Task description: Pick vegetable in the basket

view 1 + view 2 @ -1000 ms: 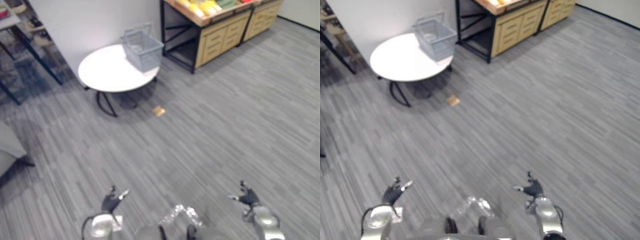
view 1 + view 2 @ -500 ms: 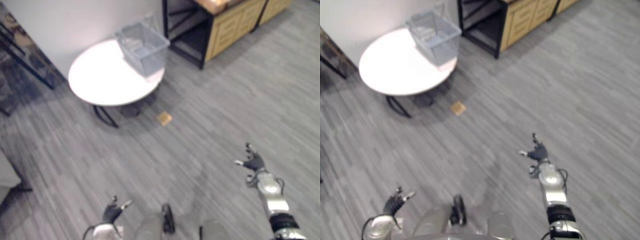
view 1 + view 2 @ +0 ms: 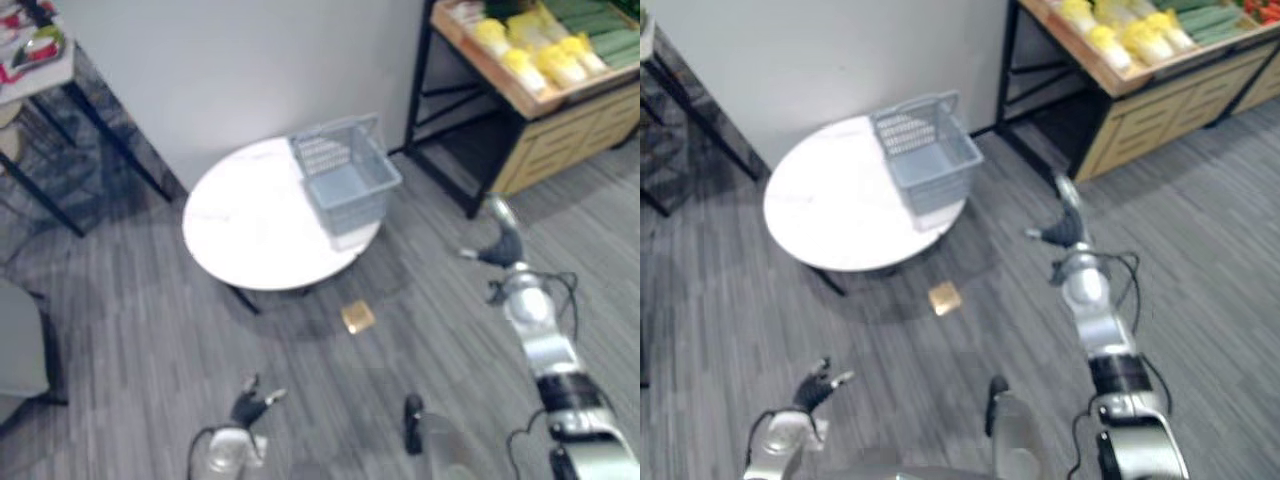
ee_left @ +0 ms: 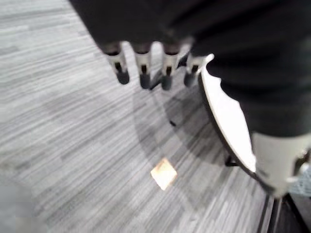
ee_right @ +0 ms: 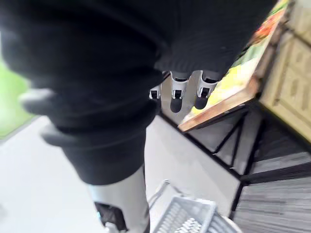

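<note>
A round white table is standing by a pale wall. A grey plastic basket with holes in its sides is sitting on the table's edge, on the side nearer a wooden stand with black legs. Yellow vegetables in clear wraps and long green vegetables are lying on top of the stand, well apart from the basket. The stand is being cut off by the picture's edge, and the vegetables are too blurry to tell what kind they are. The inside of the basket is hard to make out.

The right hand is reaching up in the air between the table and the stand, touching nothing. Its fingers are pointing straight out, a little apart. The left hand is hanging low over the grey striped floor, with its fingers loose, apart and holding nothing.

A small flat tan square is lying on the floor just beside the table. What it is cannot be told.
</note>
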### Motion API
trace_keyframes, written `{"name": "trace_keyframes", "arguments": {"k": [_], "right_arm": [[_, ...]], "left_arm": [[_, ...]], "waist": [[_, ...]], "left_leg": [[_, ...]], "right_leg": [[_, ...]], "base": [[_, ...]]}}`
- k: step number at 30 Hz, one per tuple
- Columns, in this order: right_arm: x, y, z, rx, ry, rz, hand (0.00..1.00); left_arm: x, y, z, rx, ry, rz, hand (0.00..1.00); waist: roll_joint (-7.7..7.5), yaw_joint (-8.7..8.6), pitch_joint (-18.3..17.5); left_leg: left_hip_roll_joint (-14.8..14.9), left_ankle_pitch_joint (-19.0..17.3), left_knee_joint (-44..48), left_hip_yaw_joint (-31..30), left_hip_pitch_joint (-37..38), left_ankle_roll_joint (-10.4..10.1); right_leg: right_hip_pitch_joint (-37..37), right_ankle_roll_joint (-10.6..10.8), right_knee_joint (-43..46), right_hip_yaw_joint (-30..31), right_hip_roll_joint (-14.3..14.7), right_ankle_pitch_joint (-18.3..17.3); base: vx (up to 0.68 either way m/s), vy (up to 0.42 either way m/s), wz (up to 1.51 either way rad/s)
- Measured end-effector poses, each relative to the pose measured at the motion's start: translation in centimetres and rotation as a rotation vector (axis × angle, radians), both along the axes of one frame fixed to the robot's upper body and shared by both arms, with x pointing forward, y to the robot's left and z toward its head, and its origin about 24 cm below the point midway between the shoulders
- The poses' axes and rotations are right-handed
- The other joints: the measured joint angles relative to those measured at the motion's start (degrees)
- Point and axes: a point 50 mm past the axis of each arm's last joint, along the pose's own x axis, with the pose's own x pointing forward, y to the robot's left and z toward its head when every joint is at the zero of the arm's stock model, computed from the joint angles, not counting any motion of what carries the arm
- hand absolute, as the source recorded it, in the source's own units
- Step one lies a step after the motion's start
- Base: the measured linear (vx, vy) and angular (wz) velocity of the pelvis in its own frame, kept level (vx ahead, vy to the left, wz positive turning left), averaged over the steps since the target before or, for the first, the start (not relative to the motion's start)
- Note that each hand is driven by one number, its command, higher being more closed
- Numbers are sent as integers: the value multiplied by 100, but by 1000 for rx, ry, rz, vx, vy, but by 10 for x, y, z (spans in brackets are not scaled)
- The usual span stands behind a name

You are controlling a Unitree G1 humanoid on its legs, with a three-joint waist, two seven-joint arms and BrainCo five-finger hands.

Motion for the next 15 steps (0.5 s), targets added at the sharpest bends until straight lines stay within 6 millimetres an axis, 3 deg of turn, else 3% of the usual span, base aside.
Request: {"name": "trace_keyframes", "arguments": {"k": [2, 5, 6, 7, 8, 10, 11, 12, 13, 14, 15], "right_arm": [[5, 11, 10, -26, -34, 36, 0], [18, 11, 34, -85, -99, 35, 0], [20, 6, 34, -108, -84, 21, 0], [20, -3, 29, -168, -54, 4, 0], [19, -8, 19, -205, -17, -15, 0], [20, -9, 7, -221, 34, -26, 0], [22, -6, 2, -269, 54, -21, 0], [24, -5, 1, -295, 61, -18, 0], [28, 0, 1, -327, 69, -6, 0], [33, 3, 8, -360, 52, 0, 0], [34, 2, 12, -368, 41, -2, 0]], "left_arm": [[-7, -4, -3, -14, 15, 7, 0], [-11, -6, -5, -19, 24, 12, 0], [-11, -6, -5, -21, 26, 12, 0], [-19, -10, -8, -33, 44, 16, 0], [-28, -10, -12, -31, 74, 14, 0], [-30, -5, -15, -18, 104, 11, 0], [-32, -1, -15, 3, 115, -10, 0], [-33, -1, -15, 7, 120, -14, 0], [-33, -1, -16, 12, 122, -17, 0], [-24, 1, -13, 28, 103, -25, 0], [-19, 2, -11, 33, 92, -28, 0]], "waist": [[-160, 130, 25], [-217, 227, 15], [-223, 242, 9], [-106, 237, -62], [-173, 224, -102], [-467, 145, -90], [-515, 107, -54], [-510, 92, -41], [-473, 88, -23], [-409, 76, 13], [-381, 70, 29]], "left_leg": [[-162, -240, -170, 413, -443, 25], [-595, -400, -2100, 1286, -1122, 1], [-776, -248, -2971, 1600, -1145, 105], [-971, 477, -4045, 1862, -1113, 258], [-1105, 546, -4328, 2055, -1011, 815], [-1518, 491, -4710, 1898, -709, 784], [-1719, 497, -5042, 1784, -385, 816], [-1736, 484, -5095, 1752, -261, 823], [-1747, 439, -5163, 1598, -72, 809], [-1681, 410, -5262, 1319, 29, 754], [-1644, 402, -5278, 1217, 30, 725]], "right_leg": [[766, -49, -541, -88, -91, -36], [1423, -8, -1267, -308, -213, -40], [1543, 136, -1353, -404, -251, -121], [1664, 398, -1297, -541, -189, -365], [1608, 551, -661, -603, -297, -983], [1116, 680, 821, -650, -776, -1200], [575, 752, 2182, -426, -1056, -1074], [391, 679, 2533, -275, -1093, -1118], [138, 484, 2648, -161, -1046, -1229], [-157, 366, 2114, 0, -852, -1298], [-276, 368, 1759, 171, -740, -1296]], "base": [[576, -233, 27], [509, -80, 20], [497, 28, 30], [604, 95, 40], [502, 101, 51], [466, 69, 61], [448, 26, 60], [434, -24, 61], [479, -119, 79], [450, -149, 85], [345, -149, 94]]}}
